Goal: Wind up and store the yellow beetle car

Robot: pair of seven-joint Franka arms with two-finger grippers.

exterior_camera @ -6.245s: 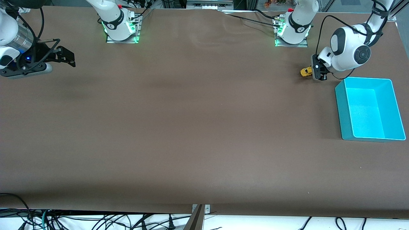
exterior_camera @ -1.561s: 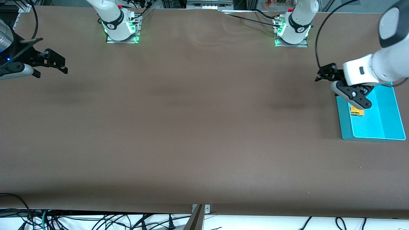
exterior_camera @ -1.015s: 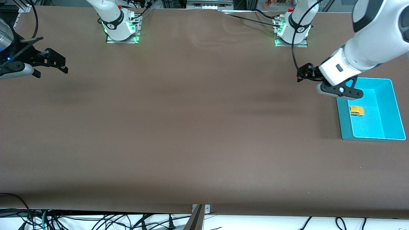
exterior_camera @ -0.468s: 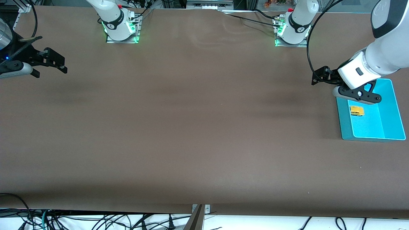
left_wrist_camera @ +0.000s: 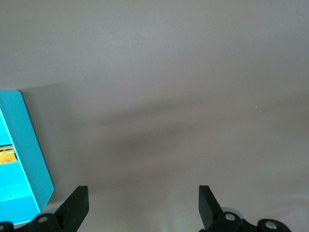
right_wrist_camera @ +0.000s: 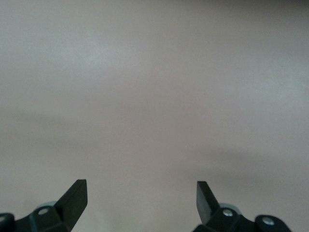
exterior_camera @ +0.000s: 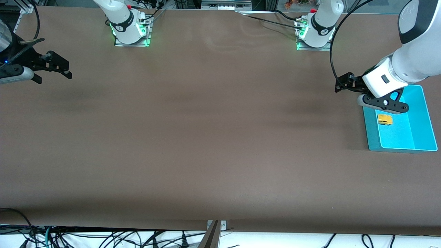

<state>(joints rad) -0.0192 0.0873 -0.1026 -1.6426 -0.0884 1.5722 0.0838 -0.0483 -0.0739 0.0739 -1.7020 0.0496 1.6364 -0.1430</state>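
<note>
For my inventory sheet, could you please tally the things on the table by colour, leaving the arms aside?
Yellow: 1, the toy car, lying in the bin.
Teal: 1, the open bin at the left arm's end of the table.
Total: 2

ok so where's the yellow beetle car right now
In the front view the yellow beetle car lies inside the teal bin at the left arm's end of the table, with the open left gripper over the table beside the bin.
</note>
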